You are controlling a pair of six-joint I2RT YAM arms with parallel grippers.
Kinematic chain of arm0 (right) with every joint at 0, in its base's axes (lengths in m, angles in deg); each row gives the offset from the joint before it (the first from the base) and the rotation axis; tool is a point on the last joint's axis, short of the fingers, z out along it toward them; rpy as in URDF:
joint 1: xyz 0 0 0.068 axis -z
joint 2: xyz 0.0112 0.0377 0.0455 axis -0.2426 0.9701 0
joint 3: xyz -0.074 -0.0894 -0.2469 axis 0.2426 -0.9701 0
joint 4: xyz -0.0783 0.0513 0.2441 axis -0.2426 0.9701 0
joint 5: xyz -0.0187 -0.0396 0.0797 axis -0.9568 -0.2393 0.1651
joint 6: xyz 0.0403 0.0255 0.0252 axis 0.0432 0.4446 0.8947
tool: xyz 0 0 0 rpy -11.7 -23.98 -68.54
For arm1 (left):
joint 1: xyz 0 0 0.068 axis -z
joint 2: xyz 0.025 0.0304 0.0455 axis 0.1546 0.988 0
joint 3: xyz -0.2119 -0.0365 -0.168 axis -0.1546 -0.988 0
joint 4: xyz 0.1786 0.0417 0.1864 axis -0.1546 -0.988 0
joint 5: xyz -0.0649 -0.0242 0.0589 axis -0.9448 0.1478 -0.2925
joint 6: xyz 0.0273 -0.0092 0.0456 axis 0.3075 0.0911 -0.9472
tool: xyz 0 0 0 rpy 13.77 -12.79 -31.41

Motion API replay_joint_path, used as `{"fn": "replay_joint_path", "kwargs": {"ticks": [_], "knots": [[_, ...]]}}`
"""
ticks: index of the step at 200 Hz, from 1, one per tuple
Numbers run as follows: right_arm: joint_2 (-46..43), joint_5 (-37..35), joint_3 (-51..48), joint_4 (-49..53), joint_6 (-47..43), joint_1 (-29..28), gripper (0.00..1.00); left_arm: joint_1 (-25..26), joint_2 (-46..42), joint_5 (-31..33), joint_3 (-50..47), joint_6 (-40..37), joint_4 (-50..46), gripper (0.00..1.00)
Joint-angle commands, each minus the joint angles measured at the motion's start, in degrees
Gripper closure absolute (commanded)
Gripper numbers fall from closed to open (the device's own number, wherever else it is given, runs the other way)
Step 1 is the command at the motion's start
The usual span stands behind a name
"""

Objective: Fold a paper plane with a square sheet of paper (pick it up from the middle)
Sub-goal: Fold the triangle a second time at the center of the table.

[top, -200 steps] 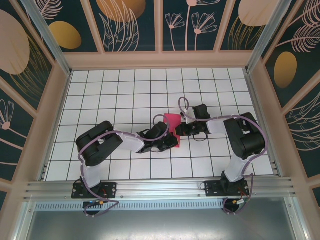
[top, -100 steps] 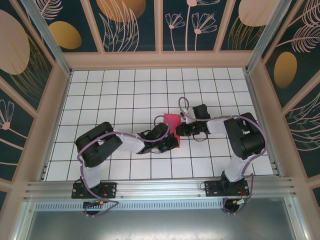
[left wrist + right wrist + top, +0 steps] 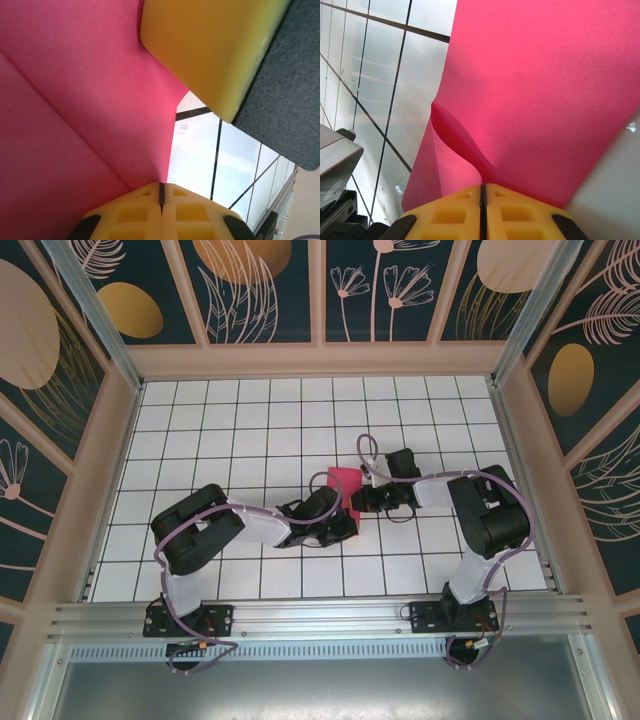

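The square sheet of paper (image 3: 344, 481) is magenta-pink, creased and partly folded, and is held just above the tiled table between both arms. My left gripper (image 3: 348, 516) grips its near end. In the left wrist view the yellow fingertips of that gripper (image 3: 161, 188) are pressed together on the paper's edge (image 3: 75, 115), and a diagonal crease runs across the sheet. My right gripper (image 3: 358, 499) meets the sheet from the right. Its fingertips (image 3: 482, 188) are shut on a curled fold of the paper (image 3: 530, 95). One yellow right finger (image 3: 210, 50) shows in the left wrist view.
White tiles with black grid lines (image 3: 250, 430) cover the table. Wooden-framed decorated walls (image 3: 320, 355) close it in at the back and sides. A metal rail (image 3: 320, 618) with the arm bases runs along the near edge. Bare tiles (image 3: 380, 75) lie under the paper.
The left wrist has shifted very slightly. The paper and the right arm stand as before, and both grips hold.
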Motion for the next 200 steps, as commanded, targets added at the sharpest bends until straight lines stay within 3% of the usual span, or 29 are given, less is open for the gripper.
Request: {"fn": "replay_joint_path", "kwargs": {"ticks": [1, 51, 72, 99, 120, 137, 200], "knots": [[4.85, -4.73, -0.52, 0.79, -1.21, -1.51, 0.87, 0.89, 1.98, -0.06, 0.90, -1.40, -5.86, 0.94], [4.93, -4.67, -0.31, 0.92, -1.37, -1.73, 0.87, 1.16, 1.59, -0.98, 1.47, -2.50, -5.33, 0.92], [4.37, -4.00, 0.16, 1.54, -1.47, -1.84, 0.86, 1.07, -3.92, -0.81, 0.77, -2.65, -0.59, 0.87], [2.87, -3.46, 1.01, 2.44, -1.16, -1.86, 0.82, 0.20, -14.13, 5.00, -2.97, -3.41, 0.98, 0.84], [1.05, -3.13, 2.39, 3.88, -0.73, -1.84, 0.74, -2.59, -19.92, 8.52, -8.00, -1.89, 2.02, 0.84], [-1.61, -3.06, 3.52, 5.04, -0.05, -1.84, 0.70, -6.29, -21.77, 7.58, -10.40, -1.72, 2.43, 0.84], [-12.99, -15.77, 5.44, 13.55, 0.68, -0.54, 0.59, -10.57, -16.91, 2.81, -5.48, -5.03, 0.58, 0.84]]}}
